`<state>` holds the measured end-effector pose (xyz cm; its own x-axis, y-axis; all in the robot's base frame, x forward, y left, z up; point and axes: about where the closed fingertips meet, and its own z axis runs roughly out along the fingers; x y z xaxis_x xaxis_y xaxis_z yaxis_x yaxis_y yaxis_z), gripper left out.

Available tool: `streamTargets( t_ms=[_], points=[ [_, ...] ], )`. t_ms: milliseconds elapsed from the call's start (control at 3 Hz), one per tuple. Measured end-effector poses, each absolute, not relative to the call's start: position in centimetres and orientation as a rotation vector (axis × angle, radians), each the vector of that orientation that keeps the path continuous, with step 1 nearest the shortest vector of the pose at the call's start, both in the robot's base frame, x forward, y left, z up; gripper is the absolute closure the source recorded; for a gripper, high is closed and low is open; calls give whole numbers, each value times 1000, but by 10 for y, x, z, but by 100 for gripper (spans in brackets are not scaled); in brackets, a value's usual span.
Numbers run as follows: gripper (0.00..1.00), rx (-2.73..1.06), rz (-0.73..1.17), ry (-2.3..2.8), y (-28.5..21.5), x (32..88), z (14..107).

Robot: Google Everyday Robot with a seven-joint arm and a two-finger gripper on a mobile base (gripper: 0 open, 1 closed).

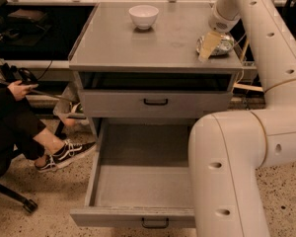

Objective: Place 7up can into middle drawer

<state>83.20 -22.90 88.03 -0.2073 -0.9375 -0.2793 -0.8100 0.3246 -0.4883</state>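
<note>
7up can (222,45), dented silver, by claw (209,47) on cabinet top (158,41).

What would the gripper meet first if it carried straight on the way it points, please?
Probably the 7up can, directly beside the gripper on the cabinet top; depth is unclear.

At upper right, the gripper (210,44) is at the left side of the can (223,44), which lies near the right edge of the cabinet top (138,46). A bowl (143,16) stands at upper centre. The drawer (138,184) (lowest, pulled out) fills the lower middle. A seated person (15,125) is at far left.
</note>
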Motion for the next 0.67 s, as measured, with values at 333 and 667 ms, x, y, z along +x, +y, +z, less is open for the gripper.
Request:
streamTargets(
  t_ms=[333, 667],
  points=[
    [0, -1561, -332, 2102, -220, 837, 865],
    [0, -1575, -357, 2160, -217, 838, 852]
  ],
)
